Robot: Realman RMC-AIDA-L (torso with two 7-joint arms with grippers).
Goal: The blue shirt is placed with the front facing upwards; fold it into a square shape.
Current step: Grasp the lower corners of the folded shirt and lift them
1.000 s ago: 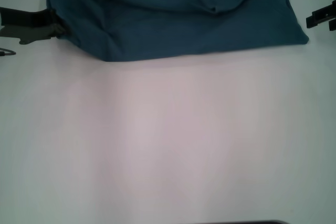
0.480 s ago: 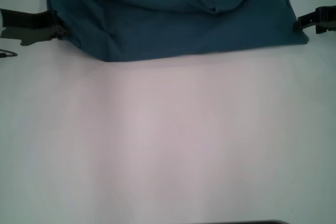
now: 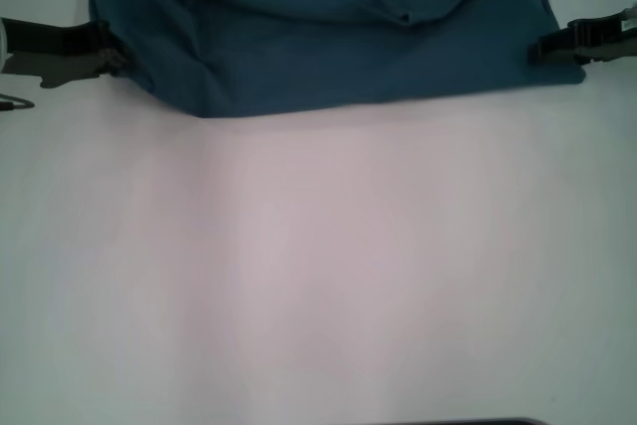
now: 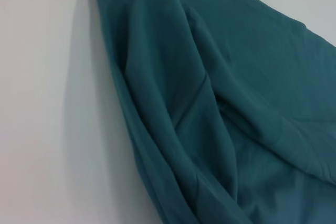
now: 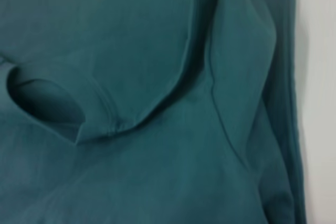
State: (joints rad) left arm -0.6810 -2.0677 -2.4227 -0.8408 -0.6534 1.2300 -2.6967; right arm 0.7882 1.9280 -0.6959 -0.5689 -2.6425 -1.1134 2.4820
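The blue shirt (image 3: 328, 37) lies bunched and folded over at the far side of the white table (image 3: 318, 266), showing only plain teal cloth with loose creases. My left gripper (image 3: 111, 55) sits at the shirt's left edge, touching the cloth. My right gripper (image 3: 537, 50) reaches in over the shirt's near right corner. The left wrist view shows the shirt (image 4: 210, 103) in thick rolled folds beside bare table. In the right wrist view the shirt (image 5: 131, 77) fills the picture, with a sleeve opening (image 5: 47, 103) and a hem seam.
White tabletop stretches from the shirt's near edge toward me. A thin dark cable (image 3: 12, 101) lies at the left edge below the left arm. A dark strip (image 3: 458, 422) shows at the bottom edge of the head view.
My right gripper has moved left from off the shirt's right side onto its near right corner. The left gripper and the shirt have stayed where they were.
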